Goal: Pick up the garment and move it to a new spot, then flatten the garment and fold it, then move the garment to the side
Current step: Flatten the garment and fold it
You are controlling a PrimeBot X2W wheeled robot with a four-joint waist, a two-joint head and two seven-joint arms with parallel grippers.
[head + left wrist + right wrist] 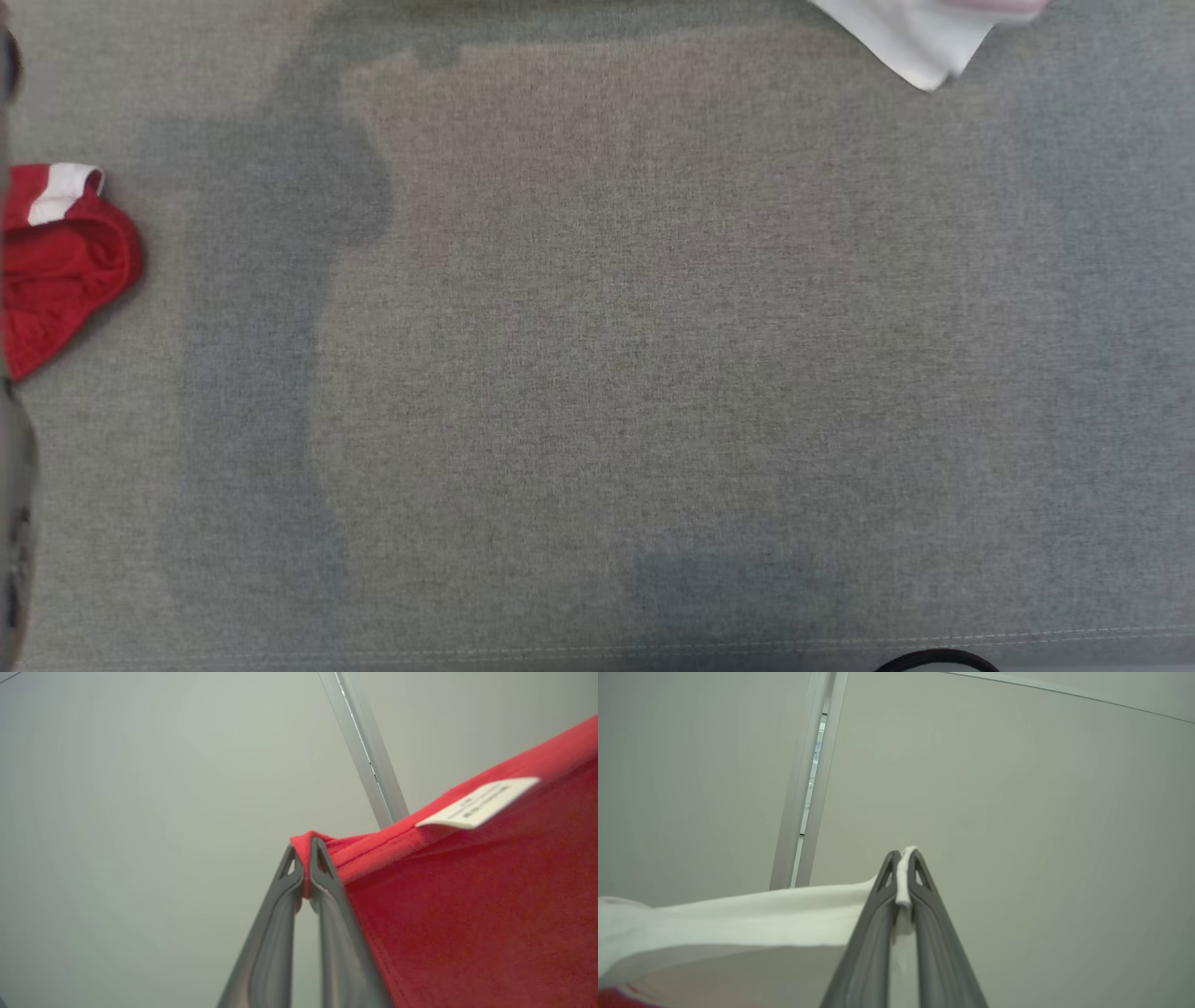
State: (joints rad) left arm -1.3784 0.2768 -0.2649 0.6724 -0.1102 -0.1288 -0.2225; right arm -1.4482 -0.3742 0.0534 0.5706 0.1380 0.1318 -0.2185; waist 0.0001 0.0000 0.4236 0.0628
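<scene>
Left jaws pinch the garment (467,905) by its red hem; right jaws pinch its white edge (738,914). Head view cuts off most cloth at left and upper right.

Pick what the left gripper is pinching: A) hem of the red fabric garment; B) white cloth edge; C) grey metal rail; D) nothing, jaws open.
A: left wrist view shows the left gripper shut on the folded hem of the red fabric garment, beside its white rectangular label.
</scene>
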